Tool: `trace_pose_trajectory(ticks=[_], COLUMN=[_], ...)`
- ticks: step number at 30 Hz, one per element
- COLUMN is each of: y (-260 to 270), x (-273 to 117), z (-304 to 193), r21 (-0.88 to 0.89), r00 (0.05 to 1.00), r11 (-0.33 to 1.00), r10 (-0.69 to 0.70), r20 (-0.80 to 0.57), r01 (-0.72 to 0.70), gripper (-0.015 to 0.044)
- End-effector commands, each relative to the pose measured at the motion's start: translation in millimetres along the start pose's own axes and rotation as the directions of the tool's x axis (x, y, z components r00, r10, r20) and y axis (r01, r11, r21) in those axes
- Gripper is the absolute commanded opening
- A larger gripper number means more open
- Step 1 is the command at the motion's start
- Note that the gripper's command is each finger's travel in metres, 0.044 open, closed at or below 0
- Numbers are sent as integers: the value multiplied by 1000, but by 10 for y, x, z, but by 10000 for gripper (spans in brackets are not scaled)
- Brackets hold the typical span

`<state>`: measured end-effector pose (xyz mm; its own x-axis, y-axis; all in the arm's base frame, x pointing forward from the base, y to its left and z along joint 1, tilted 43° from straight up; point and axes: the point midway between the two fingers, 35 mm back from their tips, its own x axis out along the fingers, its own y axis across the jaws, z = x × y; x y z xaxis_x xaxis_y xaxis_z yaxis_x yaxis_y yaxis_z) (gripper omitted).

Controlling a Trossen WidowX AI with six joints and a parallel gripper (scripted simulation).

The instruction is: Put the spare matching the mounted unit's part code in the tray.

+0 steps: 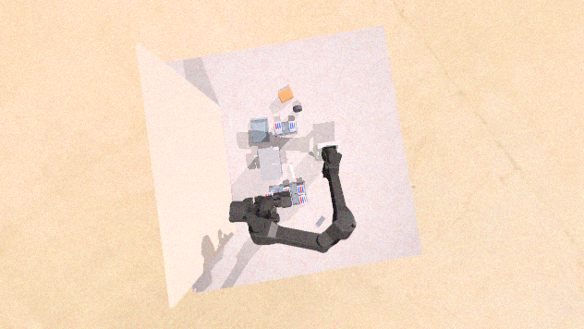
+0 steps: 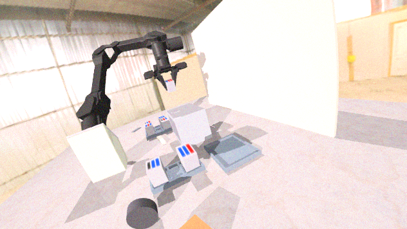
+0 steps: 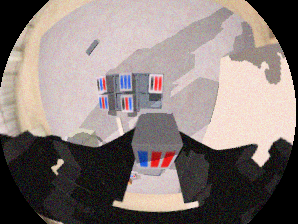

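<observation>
My gripper (image 2: 170, 87) (image 3: 154, 129) is shut on a grey-white spare block (image 2: 170, 84) (image 3: 157, 130), high above the table. Its striped face shows blue, red, red in the wrist view. The far rack (image 1: 272, 188) (image 3: 142, 85) holds several striped spares, below the gripper; its lower right slot is empty in the wrist view. The blue-grey tray (image 1: 259, 130) (image 2: 235, 151) is empty. The near rack (image 1: 285, 131) (image 2: 176, 173) bears two striped units, with a bare middle part. I cannot tell which thing is the mounted unit, and no back code is readable.
A tall grey box (image 1: 270, 164) (image 2: 193, 127) stands between the far rack and the tray. A pale box (image 2: 96, 154), a black cylinder (image 1: 297, 108) (image 2: 141, 213), an orange block (image 1: 285, 94) (image 2: 194, 223) and a large white panel (image 1: 185, 176) (image 2: 270, 64) stand around. A white strip (image 1: 291, 171) lies by the far rack.
</observation>
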<state>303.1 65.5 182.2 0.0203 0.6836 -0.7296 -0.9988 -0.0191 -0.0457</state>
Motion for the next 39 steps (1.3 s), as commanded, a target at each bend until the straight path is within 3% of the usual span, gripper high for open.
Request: trace_pose_trajectory(ticks=[1,22,39], y=[-51,-482,-509], x=[-4,-103,-138], z=[-116,-1287,-2392], r21=[11,31,21], r00=[1000,998,999], r11=[1000,1000,1000], r10=[4,0,5], r20=[-14,-59,-53], r01=[-4,2,-4], gripper=[0,0,0])
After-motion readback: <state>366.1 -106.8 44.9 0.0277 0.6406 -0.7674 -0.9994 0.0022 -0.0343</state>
